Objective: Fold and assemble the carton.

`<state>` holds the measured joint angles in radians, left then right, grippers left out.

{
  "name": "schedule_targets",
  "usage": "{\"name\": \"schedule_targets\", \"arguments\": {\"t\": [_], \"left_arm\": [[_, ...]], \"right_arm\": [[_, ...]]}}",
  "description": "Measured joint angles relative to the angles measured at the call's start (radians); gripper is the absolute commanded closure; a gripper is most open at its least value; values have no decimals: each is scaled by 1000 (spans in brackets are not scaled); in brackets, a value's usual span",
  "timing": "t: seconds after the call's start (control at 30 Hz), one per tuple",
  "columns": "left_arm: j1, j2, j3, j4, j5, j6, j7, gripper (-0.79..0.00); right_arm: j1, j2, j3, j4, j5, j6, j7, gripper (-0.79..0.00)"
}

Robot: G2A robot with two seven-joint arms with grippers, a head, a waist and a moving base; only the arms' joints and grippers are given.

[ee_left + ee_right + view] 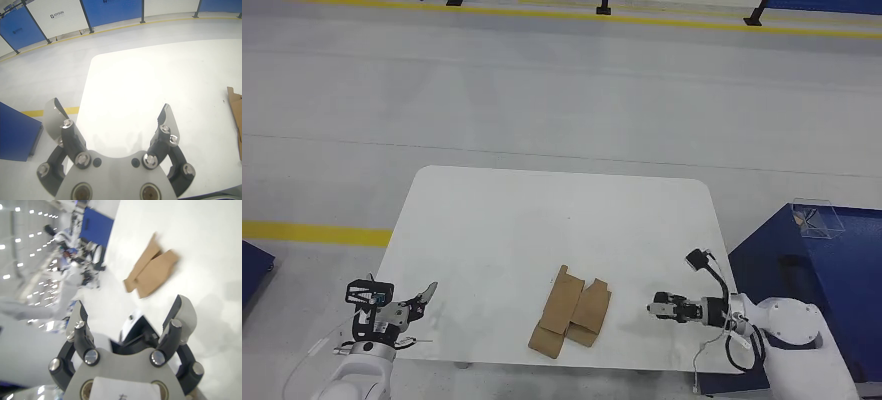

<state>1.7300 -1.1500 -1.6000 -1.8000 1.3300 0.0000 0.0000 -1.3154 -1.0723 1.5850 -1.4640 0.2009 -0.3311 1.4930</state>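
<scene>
**Item 1: flat brown cardboard carton blank** (570, 312)
- Condition: unassembled.
- Position: it lies flat on my white round-cornered table (542, 220), close to the front edge. It shows as two long panels side by side with stepped ends.
- I see no wall raised, no flap tucked and no box form.
- Progress, as I judge it: none of the folding is done. The first grasp, opening the blank, standing its sides and closing its flaps are all left.

**Item 2: my left pincer** (111, 106)
- State: fingers spread wide, nothing between them.
- Position: at the table's front left corner, about over the edge, aimed across bare table top.
- Relation to the carton: well apart. The carton lies to this pincer's right, toward the middle of the table's front, with a broad stretch of bare white surface between. There is no contact.

**Item 3: my right pincer** (128, 302)
- State: fingers spread wide, empty.
- Position: over the front right part of the table, pointed toward the carton.
- Relation to the carton: near but not touching. The carton lies ahead of the open fingers, beyond a strip of bare table.

**Summary of placement:** the carton sits between my two pincers and is closer to the right one. Neither pincer holds or touches it. I judge the right pincer the better placed for a first hold.
</scene>
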Motion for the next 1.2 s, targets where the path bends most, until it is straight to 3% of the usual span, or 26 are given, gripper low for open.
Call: {"name": "schedule_targets", "arguments": {"t": [0.13, 0.27, 0.43, 0.53, 0.7, 0.8, 0.97, 1.07, 1.2], "left_arm": [[0, 0, 0, 0, 0, 0, 0, -785], [0, 0, 0, 0, 0, 0, 0, -785], [0, 0, 0, 0, 0, 0, 0, -785], [0, 0, 0, 0, 0, 0, 0, -785], [0, 0, 0, 0, 0, 0, 0, -785], [0, 0, 0, 0, 0, 0, 0, -785], [0, 0, 0, 0, 0, 0, 0, -785], [0, 0, 0, 0, 0, 0, 0, -785], [0, 0, 0, 0, 0, 0, 0, -785]], "right_arm": [[88, 10, -151, 119, 141, 46, 43, -785], [148, 16, -278, 225, 125, -20, -23, -517], [188, 23, -384, 320, 80, -104, -108, -606], [217, 23, -440, 369, 74, -139, -143, -557], [275, 15, -517, 458, 75, -173, -177, -570], [310, 5, -556, 515, 83, -181, -185, -508], [359, -16, -614, 592, 98, -194, -198, -536], [388, -28, -640, 636, 103, -205, -209, -502], [427, -47, -667, 698, 121, -206, -210, -514]]}}
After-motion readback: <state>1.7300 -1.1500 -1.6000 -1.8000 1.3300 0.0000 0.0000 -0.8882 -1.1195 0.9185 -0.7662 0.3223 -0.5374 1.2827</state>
